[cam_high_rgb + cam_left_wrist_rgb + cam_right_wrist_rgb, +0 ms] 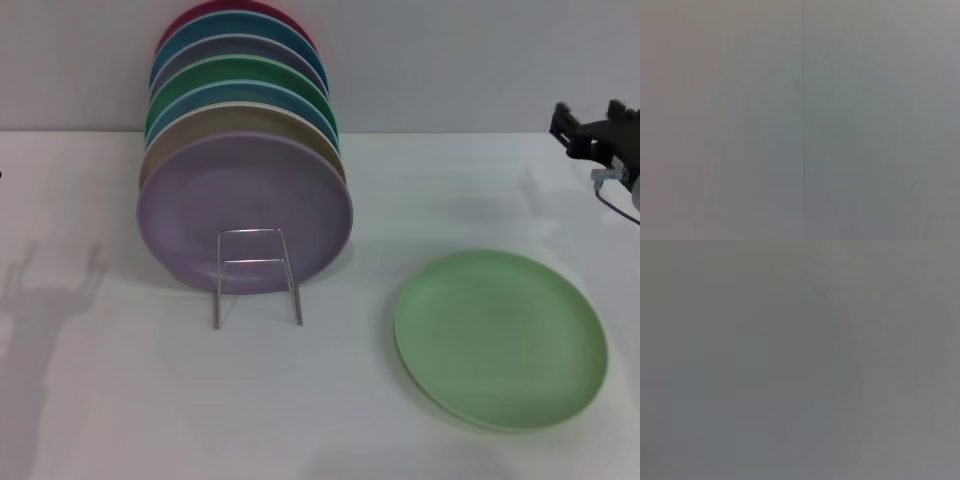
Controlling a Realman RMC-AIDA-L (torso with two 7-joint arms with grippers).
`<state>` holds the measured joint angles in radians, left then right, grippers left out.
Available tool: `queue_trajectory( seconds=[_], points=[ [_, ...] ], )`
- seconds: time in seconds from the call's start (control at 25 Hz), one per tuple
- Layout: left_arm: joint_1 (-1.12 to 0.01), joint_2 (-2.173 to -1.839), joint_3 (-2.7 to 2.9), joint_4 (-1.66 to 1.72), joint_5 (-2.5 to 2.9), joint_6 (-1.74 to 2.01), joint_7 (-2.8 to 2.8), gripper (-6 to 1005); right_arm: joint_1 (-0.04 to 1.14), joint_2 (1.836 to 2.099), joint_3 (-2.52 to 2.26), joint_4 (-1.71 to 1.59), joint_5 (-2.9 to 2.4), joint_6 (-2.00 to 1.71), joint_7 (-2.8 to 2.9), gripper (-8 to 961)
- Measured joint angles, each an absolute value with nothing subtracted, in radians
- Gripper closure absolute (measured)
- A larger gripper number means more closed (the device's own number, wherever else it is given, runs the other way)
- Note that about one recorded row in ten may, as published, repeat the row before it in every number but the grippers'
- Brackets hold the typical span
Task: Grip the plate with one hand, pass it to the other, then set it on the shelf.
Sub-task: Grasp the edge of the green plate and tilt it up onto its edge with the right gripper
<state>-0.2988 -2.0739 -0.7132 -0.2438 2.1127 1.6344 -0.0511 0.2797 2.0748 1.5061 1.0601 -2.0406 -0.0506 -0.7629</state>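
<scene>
The light-green plate point(501, 340) lies flat on the white table point(330, 420), toward the right side and near the front edge, with nothing on it and nothing touching it. Well apart from it, on the left half of the table, stands the wire rack point(256, 276). Its upright front loop and crossbar show in front of a lilac plate point(244, 212), which stands on edge as the first of a row. Behind the lilac plate, tightly packed one after another, come a tan plate point(215, 125), a blue plate point(240, 94), a darker green plate point(240, 70), a grey-lilac plate point(235, 48), another blue plate point(235, 30) and a red plate point(235, 8) at the very back. The row fills the rack up to its front loop, so the lilac plate sits right against the wire.

The right gripper point(600, 135) hangs at the far right edge of the head view, above the table's back part and clear of the light-green plate; only part of it is in view, but its fingers can be seen to be partly open. The left gripper is out of sight. Both wrist views show only a plain grey blur.
</scene>
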Motion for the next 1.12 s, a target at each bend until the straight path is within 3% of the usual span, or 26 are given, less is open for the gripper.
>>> queue_trajectory(
  seconds=[0.52,1.12],
  points=[
    [-0.298,-2.076,-0.71,-0.245,2.114,1.633,-0.051,213,0.321,2.072,1.866,1.359,-2.418,0.888,-0.569,286],
    [-0.296,-2.075,-0.712,-0.246,2.112,1.631,-0.051,215,0.456,2.064,2.04,1.358,-2.603,1.365,-0.483,287]
  ],
)
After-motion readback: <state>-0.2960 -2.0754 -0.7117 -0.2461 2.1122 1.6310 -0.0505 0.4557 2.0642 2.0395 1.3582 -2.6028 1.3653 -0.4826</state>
